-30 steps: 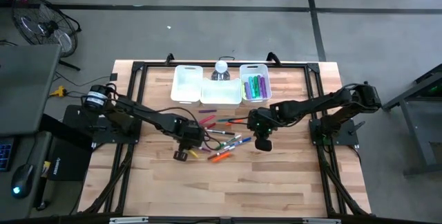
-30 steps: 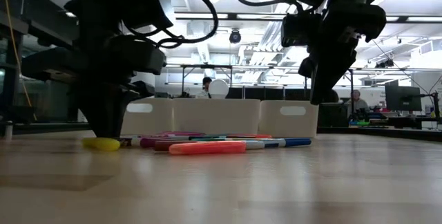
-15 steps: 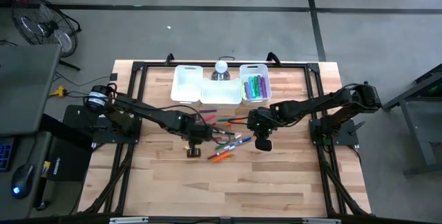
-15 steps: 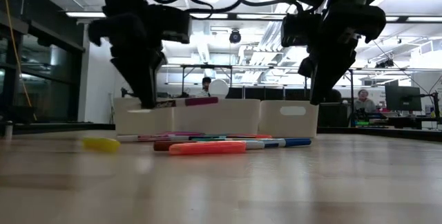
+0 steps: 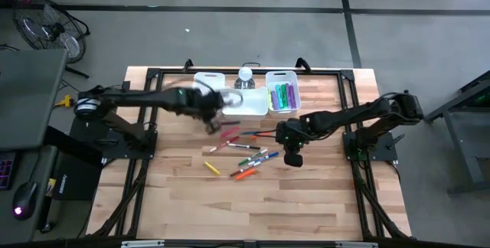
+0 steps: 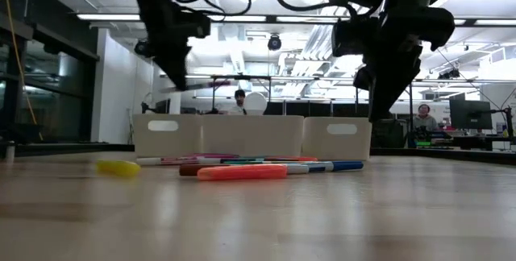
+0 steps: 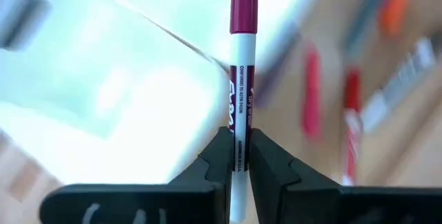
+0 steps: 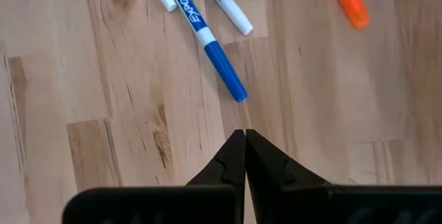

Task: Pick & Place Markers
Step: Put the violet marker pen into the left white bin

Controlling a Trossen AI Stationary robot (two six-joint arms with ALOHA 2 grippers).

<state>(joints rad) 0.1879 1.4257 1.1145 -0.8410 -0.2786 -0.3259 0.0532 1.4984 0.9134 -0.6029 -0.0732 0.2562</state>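
Left hand (image 7: pixel 238 156): clamped on the white barrel of a purple-capped marker (image 7: pixel 242 58), whose long axis runs straight out ahead of the fingers, cap end farthest.
Right hand (image 8: pixel 244 144): closed and empty above the surface (image 8: pixel 138 99); just ahead lies a blue marker (image 8: pixel 205 38), angled, its blue end nearest the fingertips.
Farther off: white bins (image 5: pixel 230 99) under the left hand.

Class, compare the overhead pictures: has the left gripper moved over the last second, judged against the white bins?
Yes. The left gripper, shut on a magenta marker, has travelled from the loose markers on the table up toward the white bins, now hovering beside the leftmost one.
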